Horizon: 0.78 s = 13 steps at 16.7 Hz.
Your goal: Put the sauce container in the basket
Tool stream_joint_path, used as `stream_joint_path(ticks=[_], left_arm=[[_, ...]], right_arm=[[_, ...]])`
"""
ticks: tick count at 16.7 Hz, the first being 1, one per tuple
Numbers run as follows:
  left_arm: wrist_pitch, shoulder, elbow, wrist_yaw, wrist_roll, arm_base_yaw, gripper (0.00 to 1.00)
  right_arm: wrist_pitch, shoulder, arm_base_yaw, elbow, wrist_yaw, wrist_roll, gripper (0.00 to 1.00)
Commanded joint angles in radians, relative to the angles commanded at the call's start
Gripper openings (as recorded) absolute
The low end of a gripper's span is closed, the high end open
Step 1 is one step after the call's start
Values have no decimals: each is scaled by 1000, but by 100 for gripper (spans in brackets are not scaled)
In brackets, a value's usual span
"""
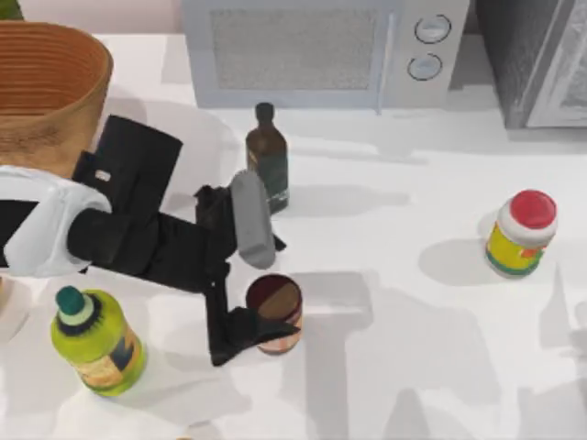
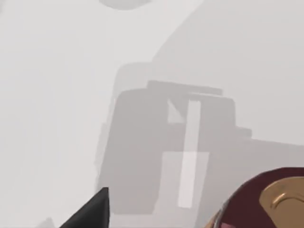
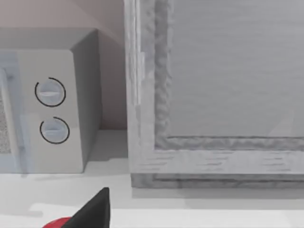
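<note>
sauce container (image 2: 266, 202) at frame edge (partly cut off) | dark fingertip (image 2: 92, 211) | white table (image 2: 57, 95), shadows

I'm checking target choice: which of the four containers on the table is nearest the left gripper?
The sauce container, the short squat jar with the dark brown lid: the left gripper is right against it. The green bottle, lime bottle and red-capped jar stand apart.
</note>
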<state>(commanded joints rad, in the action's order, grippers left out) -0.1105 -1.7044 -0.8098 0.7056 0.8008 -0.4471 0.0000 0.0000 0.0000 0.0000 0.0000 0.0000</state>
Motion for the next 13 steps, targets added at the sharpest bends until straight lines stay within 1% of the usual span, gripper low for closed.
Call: stream_joint_path(ticks=[3, 7, 12, 13], left_arm=[[108, -71, 12, -22, -42, -42, 100], [233, -128, 78, -26, -48, -49, 100], [253, -134, 94, -25, -45, -45, 100], [253, -134, 94, -25, -45, -45, 92]], right_arm=[[0, 0, 0, 0, 0, 0, 100], [0, 0, 0, 0, 0, 0, 100], [0, 0, 0, 0, 0, 0, 100], [0, 0, 0, 0, 0, 0, 100]])
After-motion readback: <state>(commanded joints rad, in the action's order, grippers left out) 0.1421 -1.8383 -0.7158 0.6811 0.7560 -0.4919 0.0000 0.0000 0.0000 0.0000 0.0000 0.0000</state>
